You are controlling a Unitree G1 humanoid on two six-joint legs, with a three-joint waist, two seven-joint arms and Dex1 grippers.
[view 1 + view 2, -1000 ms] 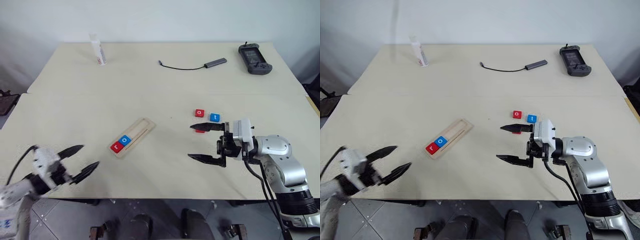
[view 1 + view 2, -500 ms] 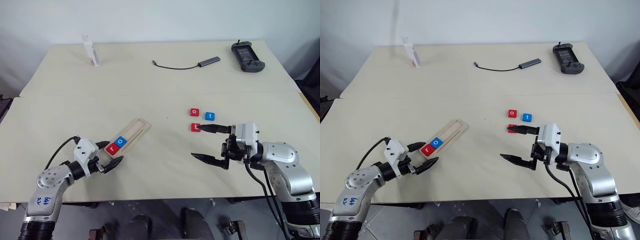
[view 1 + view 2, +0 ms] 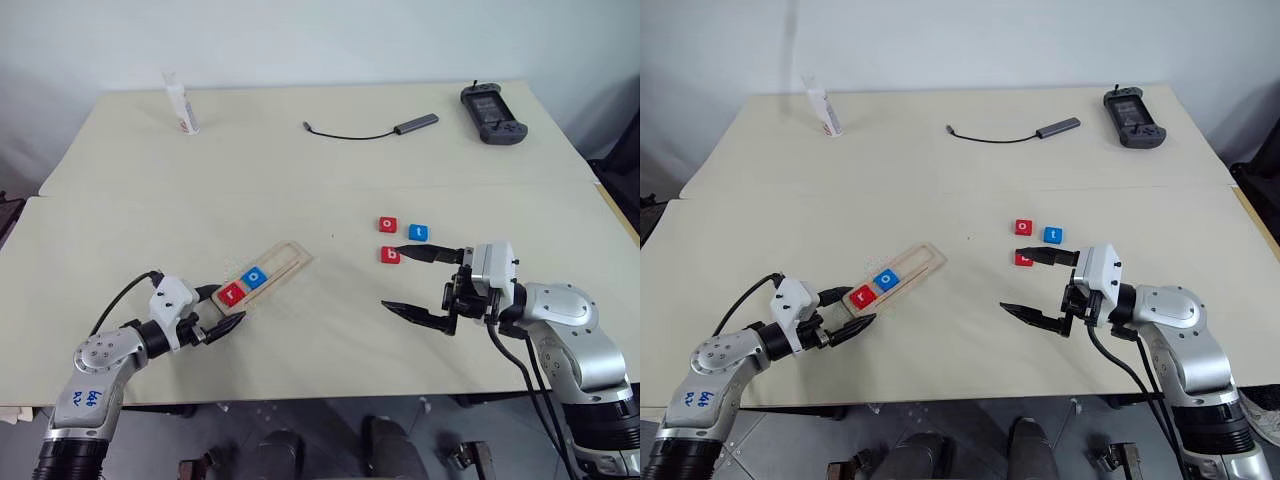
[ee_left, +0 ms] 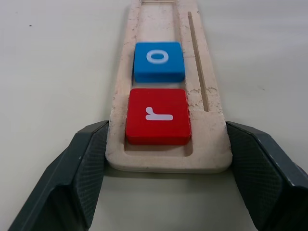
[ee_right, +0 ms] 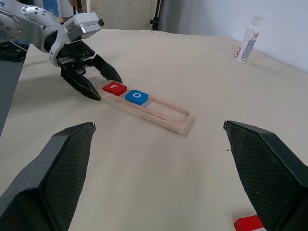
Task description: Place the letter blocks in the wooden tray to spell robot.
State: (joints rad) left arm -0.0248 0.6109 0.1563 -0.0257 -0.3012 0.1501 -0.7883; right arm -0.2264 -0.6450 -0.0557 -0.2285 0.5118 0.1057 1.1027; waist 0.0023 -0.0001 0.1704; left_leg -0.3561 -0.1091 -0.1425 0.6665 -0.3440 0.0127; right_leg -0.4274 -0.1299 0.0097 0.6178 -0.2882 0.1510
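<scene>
The wooden tray (image 3: pixel 285 262) lies slantwise on the table left of centre. A red r block (image 4: pixel 158 115) and a blue o block (image 4: pixel 159 60) sit at its near end. My left gripper (image 3: pixel 224 308) is open and straddles that near end, one finger close against each side. A red o block (image 3: pixel 388 225), a blue t block (image 3: pixel 420 232) and a red b block (image 3: pixel 390 256) lie loose on the right. My right gripper (image 3: pixel 388 277) hovers open beside them, pointing left, and its upper finger passes over the b block.
A small white bottle (image 3: pixel 181 100) stands at the far left. A dark cable adapter (image 3: pixel 415 123) and a black handheld controller (image 3: pixel 488 103) lie at the far right. A seam between two tabletops (image 3: pixel 300 192) crosses the middle.
The view shifted early on. My left gripper came in from the table's near-left edge to the tray's near end. The tray with its two blocks then slid a little to the right. The right gripper stayed.
</scene>
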